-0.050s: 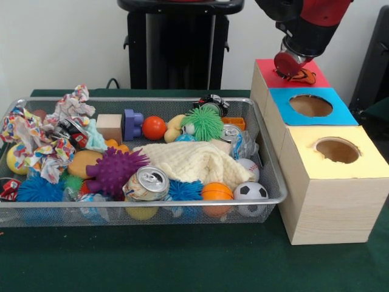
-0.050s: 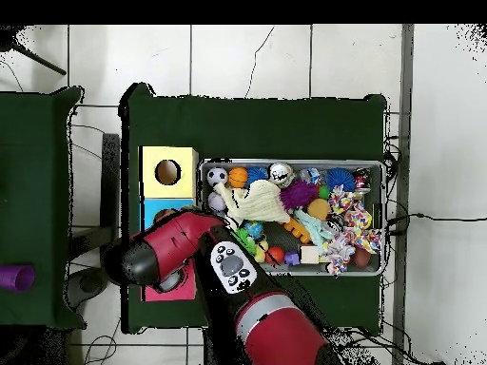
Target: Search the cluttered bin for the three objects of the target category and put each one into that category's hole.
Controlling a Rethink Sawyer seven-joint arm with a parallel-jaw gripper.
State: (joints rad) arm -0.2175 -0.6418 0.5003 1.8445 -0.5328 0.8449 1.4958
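1. Red-topped box (image 1: 267,66) sits right beneath the gripper (image 1: 290,68), which hangs low over that box's hole so that anything let go would fall straight in.
2. Something orange (image 1: 304,76) shows just under the jaws at the hole; whether it is clamped or already free I cannot tell, nor how wide the jaws stand.
3. Off to one side of the jaws lies the wire bin (image 1: 182,201), heaped with balls, a can (image 1: 148,182) and a cream cloth (image 1: 193,160).
4. Blue box (image 1: 340,113) and yellow box (image 1: 364,164) line up beyond the jaws, holes empty as far as I see.
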